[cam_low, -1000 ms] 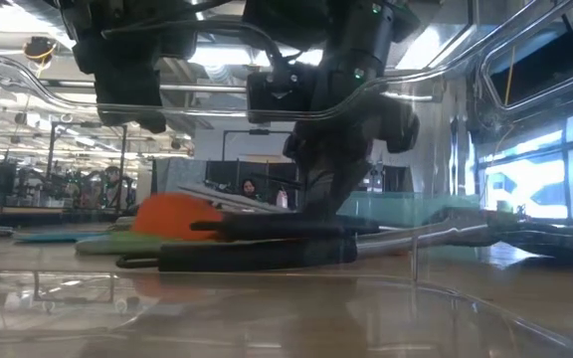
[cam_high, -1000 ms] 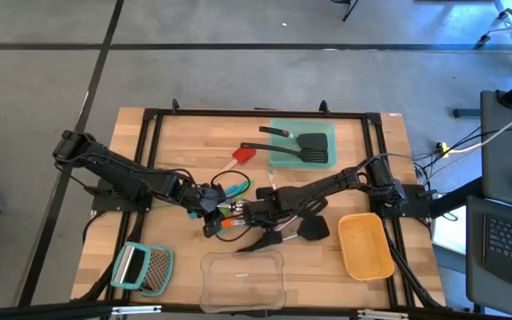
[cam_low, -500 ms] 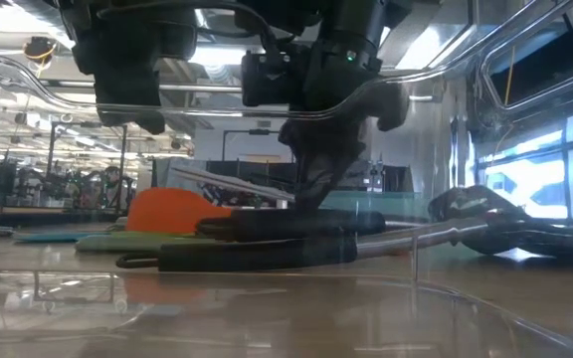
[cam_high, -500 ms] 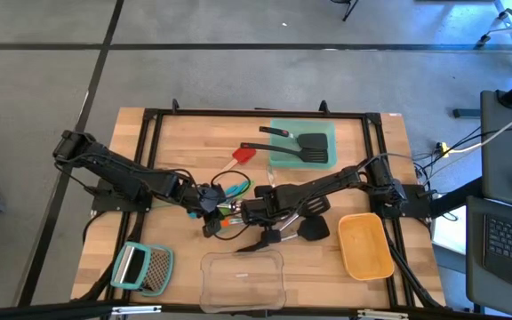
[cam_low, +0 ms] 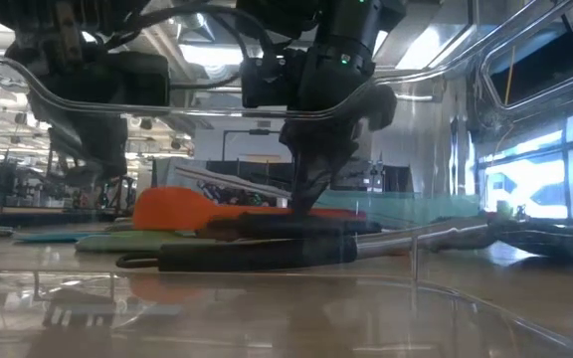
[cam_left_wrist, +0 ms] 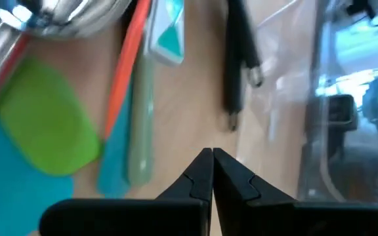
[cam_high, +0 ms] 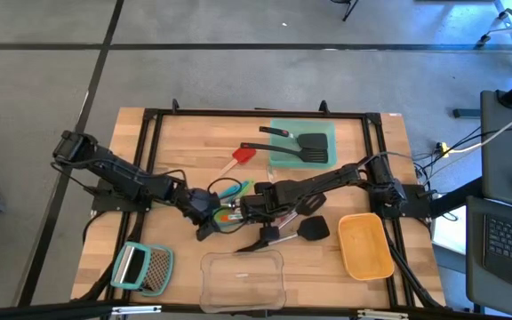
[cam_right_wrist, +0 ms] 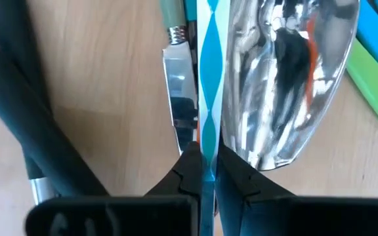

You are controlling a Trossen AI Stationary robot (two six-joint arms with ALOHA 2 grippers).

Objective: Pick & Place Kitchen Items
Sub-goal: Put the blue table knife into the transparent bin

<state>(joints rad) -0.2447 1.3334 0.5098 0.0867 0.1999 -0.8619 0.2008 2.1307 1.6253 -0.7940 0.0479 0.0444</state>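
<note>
1. the table (cam_high: 176, 160) carries a pile of kitchen items (cam_high: 234, 203) at its middle.
2. the right hand (cam_right_wrist: 205, 172) sits clamped on a slim white and teal tool (cam_right_wrist: 209, 78) beside the silver spoon (cam_right_wrist: 287, 78).
3. the left hand (cam_left_wrist: 212, 176), fingers together and empty, hovers just beside the pile.

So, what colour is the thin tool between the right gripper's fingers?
White with teal diamond markings, seen best in the right wrist view, beside the silver spoon.

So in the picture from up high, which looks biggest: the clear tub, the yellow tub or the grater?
Largest to smallest in the high view:
1. The clear tub.
2. The yellow tub, clearly smaller than the clear one.
3. The grater, clearly the smallest.
</note>
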